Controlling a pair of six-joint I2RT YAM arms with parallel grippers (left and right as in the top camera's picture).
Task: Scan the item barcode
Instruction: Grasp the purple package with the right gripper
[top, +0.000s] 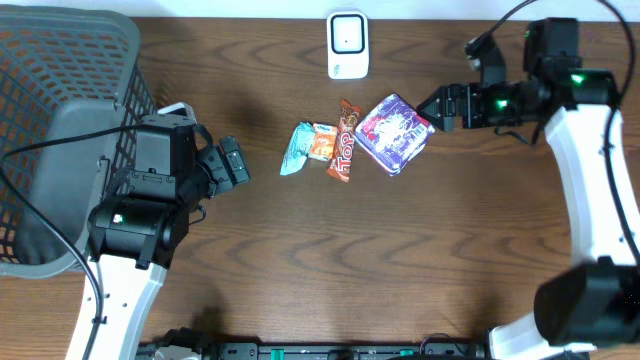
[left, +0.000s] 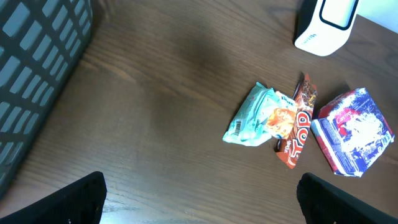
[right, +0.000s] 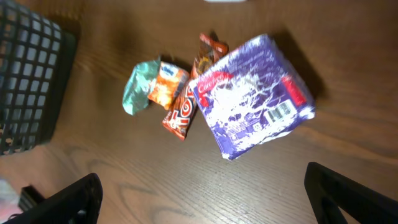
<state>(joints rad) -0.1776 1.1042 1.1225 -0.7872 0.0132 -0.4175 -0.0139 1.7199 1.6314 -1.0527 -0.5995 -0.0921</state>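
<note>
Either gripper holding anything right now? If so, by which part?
Nothing is held. Left gripper and right gripper are both open and empty; the purple packet, candy bar and teal pouch lie loose on the table.

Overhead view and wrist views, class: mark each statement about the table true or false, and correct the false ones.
1. The purple packet lies right of the candy bar. True.
2. The left gripper holds the teal pouch. False: the left gripper is open and empty, apart from the teal pouch.
3. The right wrist view shows a barcode on the purple packet. True.
4. The white scanner rests on the candy bar. False: the white scanner stands apart from it on the table.
</note>
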